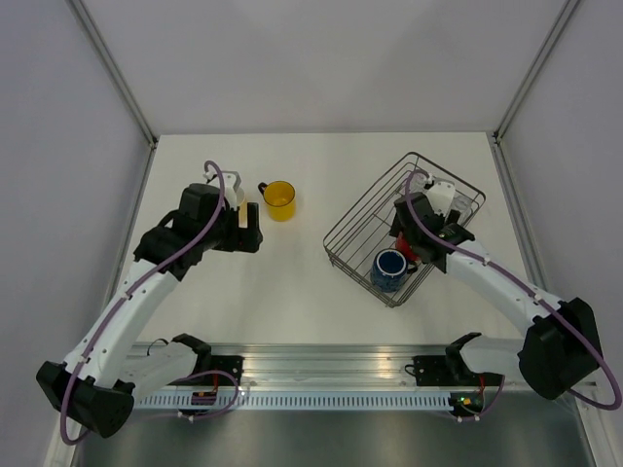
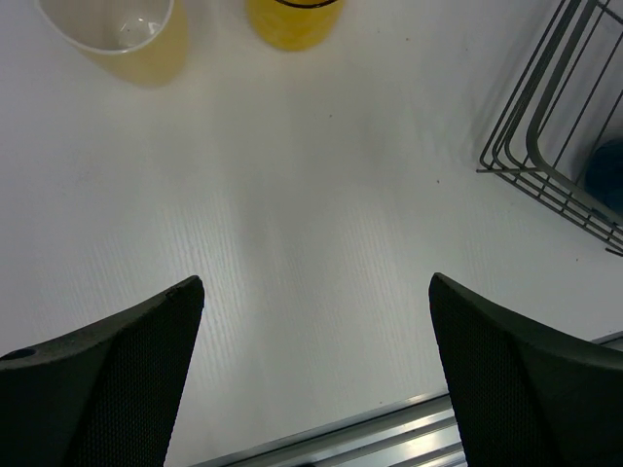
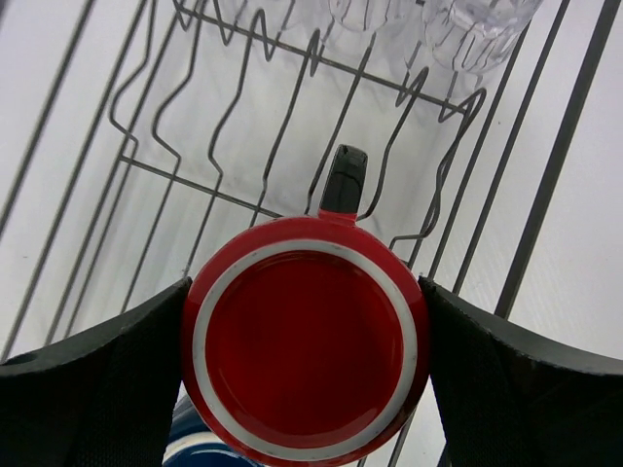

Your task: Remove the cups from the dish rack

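Gripping the red mug (image 3: pixel 305 341) inside the rack (image 1: pixel 362 219), the right claw (image 3: pixel 307 292) has one finger pressed to each side of the mug's wall. The mug is bottom up towards the wrist camera, showing a red base with a pale ring, and its dark handle (image 3: pixel 344 180) points away from the claw over the wire prongs. Whether the mug rests on the wires or hangs clear of them cannot be told.

The rack sits askew on the right half of the table (image 1: pixel 292 292). A blue mug (image 1: pixel 391 269) stands bottom up in the rack's near corner, just beside and below the red one. Clear glasses (image 3: pixel 482 29) stand at the rack's far end, beyond the prongs.

The left claw (image 2: pixel 316 282) is spread wide with nothing between its fingers, above bare table on the left half. Ahead of it, towards the far edge, two mugs stand on the table outside the rack: a pale yellow mug (image 2: pixel 112 24), mouth up and largely hidden under the arm in the top view, and a yellow mug (image 1: pixel 279 199) just to its right, its handle turned left. These two are close together but apart, and well apart from the rack.
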Available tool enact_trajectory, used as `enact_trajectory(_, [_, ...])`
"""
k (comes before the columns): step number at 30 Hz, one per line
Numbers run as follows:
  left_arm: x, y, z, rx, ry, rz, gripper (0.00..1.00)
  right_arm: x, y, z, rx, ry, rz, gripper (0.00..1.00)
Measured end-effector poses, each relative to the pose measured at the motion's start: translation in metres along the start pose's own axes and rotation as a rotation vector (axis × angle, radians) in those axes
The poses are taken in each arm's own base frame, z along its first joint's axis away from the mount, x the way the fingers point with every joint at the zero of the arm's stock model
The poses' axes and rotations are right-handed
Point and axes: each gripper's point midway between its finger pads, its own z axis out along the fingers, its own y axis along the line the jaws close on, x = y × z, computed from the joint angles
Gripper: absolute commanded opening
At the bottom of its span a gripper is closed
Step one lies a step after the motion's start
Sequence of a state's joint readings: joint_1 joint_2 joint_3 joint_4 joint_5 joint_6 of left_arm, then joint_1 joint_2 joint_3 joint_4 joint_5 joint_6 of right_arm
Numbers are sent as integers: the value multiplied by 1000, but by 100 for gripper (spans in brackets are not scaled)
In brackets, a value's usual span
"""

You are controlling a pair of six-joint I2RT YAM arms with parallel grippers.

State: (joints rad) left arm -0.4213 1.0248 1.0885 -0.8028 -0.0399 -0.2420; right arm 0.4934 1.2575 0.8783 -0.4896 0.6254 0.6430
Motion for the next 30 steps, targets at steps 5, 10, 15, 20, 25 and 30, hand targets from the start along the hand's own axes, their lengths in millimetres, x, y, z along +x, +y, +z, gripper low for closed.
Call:
enact_trajectory(5, [-7,-10,-10,62,-60,-2,100,-26,4,-18,-40,-44,23,0])
enact_trajectory(10, [-14,-25,-19,150,-107,-5,99,-49,16,-40,-139,-70,34,0])
enact_trajectory(15, [-15,-52,-20,310,-133,-43,100,-60,37,-68,-328,-76,40,0])
enact_trajectory(20, [-5,-89,-15,541,-143,-105,100,-62,62,-93,-521,-55,38,0])
enact_trajectory(25, [-1,-121,-18,782,-169,-177,100,-64,95,-122,-746,-26,73,0])
enact_trajectory(30, [-3,-143,-30,965,-234,-225,100,-60,118,-143,-931,0,155,0])
